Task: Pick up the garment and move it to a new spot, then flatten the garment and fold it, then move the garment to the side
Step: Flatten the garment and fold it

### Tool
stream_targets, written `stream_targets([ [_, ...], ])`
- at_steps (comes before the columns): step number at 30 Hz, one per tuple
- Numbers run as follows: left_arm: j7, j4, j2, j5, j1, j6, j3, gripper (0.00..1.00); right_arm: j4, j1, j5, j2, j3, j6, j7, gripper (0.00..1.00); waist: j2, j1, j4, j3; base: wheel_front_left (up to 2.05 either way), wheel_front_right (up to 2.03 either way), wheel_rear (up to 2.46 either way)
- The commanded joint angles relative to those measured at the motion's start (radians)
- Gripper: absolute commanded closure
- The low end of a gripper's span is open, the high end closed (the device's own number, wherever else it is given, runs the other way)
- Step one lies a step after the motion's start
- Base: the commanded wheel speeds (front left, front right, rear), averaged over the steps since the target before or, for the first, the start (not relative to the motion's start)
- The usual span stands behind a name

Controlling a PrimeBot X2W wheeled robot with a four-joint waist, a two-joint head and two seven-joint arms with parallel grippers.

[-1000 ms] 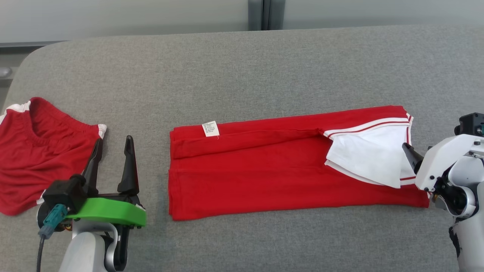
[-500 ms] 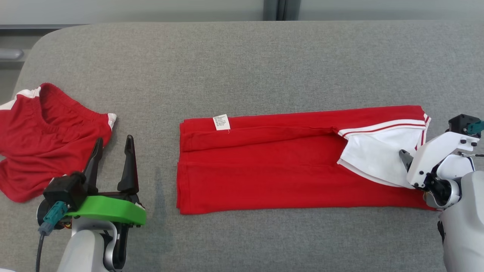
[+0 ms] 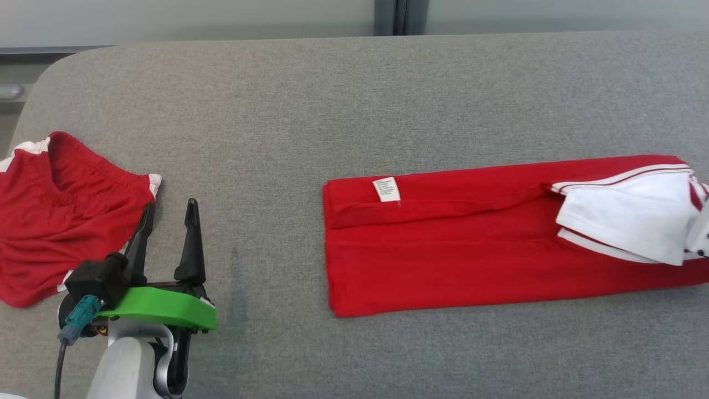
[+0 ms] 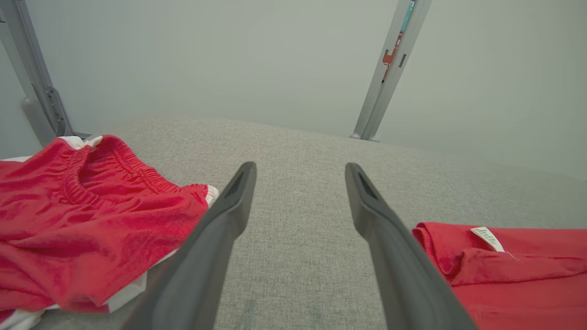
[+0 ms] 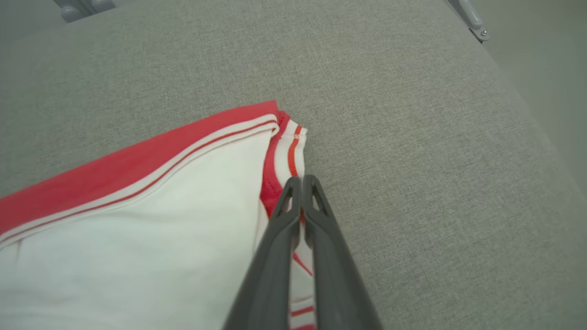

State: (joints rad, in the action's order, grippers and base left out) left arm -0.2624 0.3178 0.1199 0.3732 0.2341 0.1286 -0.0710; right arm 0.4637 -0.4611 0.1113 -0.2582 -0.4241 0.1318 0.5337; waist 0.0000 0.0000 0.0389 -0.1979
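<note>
The garment (image 3: 471, 255) is a red top with a white, red-striped collar (image 3: 626, 221), folded into a long band on the grey padded table (image 3: 332, 100). It reaches the head view's right edge. A white label (image 3: 386, 189) sits near its left end. My right gripper (image 5: 300, 181) is shut on the garment's (image 5: 114, 215) striped right edge, low on the table. My left gripper (image 3: 169, 208) stands open and empty at the lower left, apart from the garment's (image 4: 518, 270) left end.
A crumpled pair of red shorts (image 3: 61, 221) with white trim lies at the far left, below the left finger (image 4: 215, 229) of my left gripper (image 4: 298, 167). Bare grey table lies between the two cloths. A metal post (image 4: 390, 68) stands behind the table's back edge.
The garment has slid to the right across the table with my right gripper shut on its edge. The right arm has almost left the head view. My left gripper has kept still.
</note>
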Motion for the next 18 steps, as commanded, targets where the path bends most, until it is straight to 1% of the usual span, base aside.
stream_targets([
  [1, -0.003, -0.001, 0.003, 0.002, 0.002, 0.002, -0.002, 0.00, -0.022, 0.018, -0.006, -0.020, -0.018, -0.002, -0.003, 1.00, 0.0000, 0.0000, -0.007, 0.004, 0.00, 0.00, 0.00],
  [4, -0.003, 0.000, 0.000, 0.007, -0.002, 0.003, -0.006, 0.00, -0.069, 0.042, -0.016, -0.046, -0.047, -0.002, 0.005, 1.00, 0.0000, 0.0000, -0.014, 0.007, 0.00, 0.00, 0.00],
  [8, -0.003, 0.005, 0.001, 0.010, -0.001, 0.002, -0.017, 0.00, -0.136, 0.071, -0.026, -0.061, -0.038, -0.002, 0.012, 1.00, 0.0000, 0.0000, -0.020, 0.011, 0.00, 0.00, 0.00],
  [12, -0.003, 0.008, 0.004, 0.010, 0.002, 0.002, -0.026, 0.00, -0.211, 0.101, -0.011, -0.048, 0.044, -0.002, 0.026, 1.00, 0.0000, 0.0000, -0.022, 0.018, 0.00, 0.00, 0.00],
  [15, -0.003, 0.010, 0.005, 0.013, 0.006, 0.002, -0.031, 0.00, -0.269, 0.125, 0.002, -0.036, 0.143, -0.002, 0.041, 1.00, 0.0000, 0.0000, -0.018, 0.024, 0.00, 0.00, 0.00],
  [17, -0.003, 0.011, 0.005, 0.013, 0.006, 0.002, -0.035, 0.00, -0.302, 0.137, 0.021, -0.011, 0.207, -0.002, 0.050, 1.00, 0.0000, 0.0000, -0.015, 0.028, 0.00, 0.00, 0.00],
  [18, -0.003, 0.011, 0.005, 0.014, 0.006, 0.002, -0.036, 0.00, -0.314, 0.140, 0.022, -0.014, 0.235, -0.002, 0.054, 1.00, 0.0000, 0.0000, -0.013, 0.029, 0.00, 0.00, 0.00],
])
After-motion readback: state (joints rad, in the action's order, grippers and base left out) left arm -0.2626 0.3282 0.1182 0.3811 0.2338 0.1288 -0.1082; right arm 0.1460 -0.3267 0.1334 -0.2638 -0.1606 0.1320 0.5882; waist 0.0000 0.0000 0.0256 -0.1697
